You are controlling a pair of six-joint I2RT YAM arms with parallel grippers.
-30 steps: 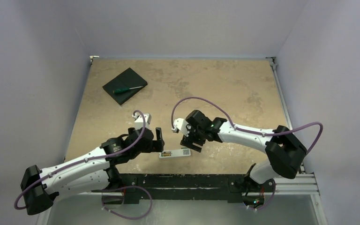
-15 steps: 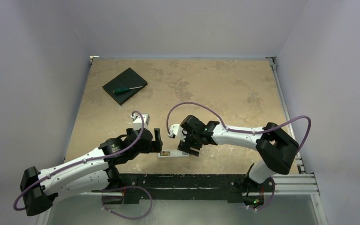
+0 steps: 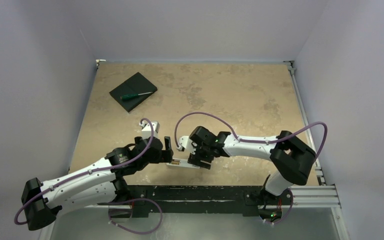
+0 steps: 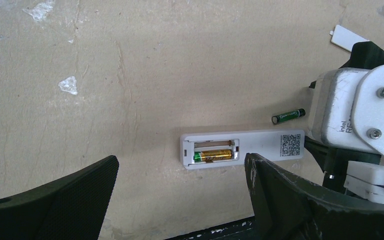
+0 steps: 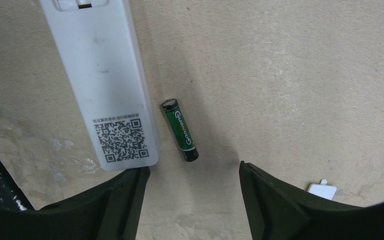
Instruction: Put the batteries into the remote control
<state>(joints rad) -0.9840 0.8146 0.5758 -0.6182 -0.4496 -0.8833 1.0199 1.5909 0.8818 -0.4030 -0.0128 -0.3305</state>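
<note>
The remote control (image 4: 260,142) lies back up near the table's front edge, its battery bay uncovered. One battery (image 4: 214,155) sits in the bay's near slot; the other slot is bare. A second, dark green battery (image 5: 180,130) lies loose on the table beside the remote's (image 5: 100,75) QR-code end. My right gripper (image 5: 192,172) hangs open just above that loose battery (image 4: 288,116), one finger over the remote's end. My left gripper (image 4: 180,170) is wide open, well above the table to the left of the bay, holding nothing.
A small white cover piece (image 5: 322,190) lies on the table close to the right gripper. At the far left a black square pad (image 3: 130,85) carries a green-handled screwdriver (image 3: 137,94). The table's black front rail (image 3: 205,192) runs just in front of the remote (image 3: 185,163).
The right arm has swung left and nearer to the front edge, bringing its gripper over the remote's right end and the loose battery. The left arm has barely moved.
</note>
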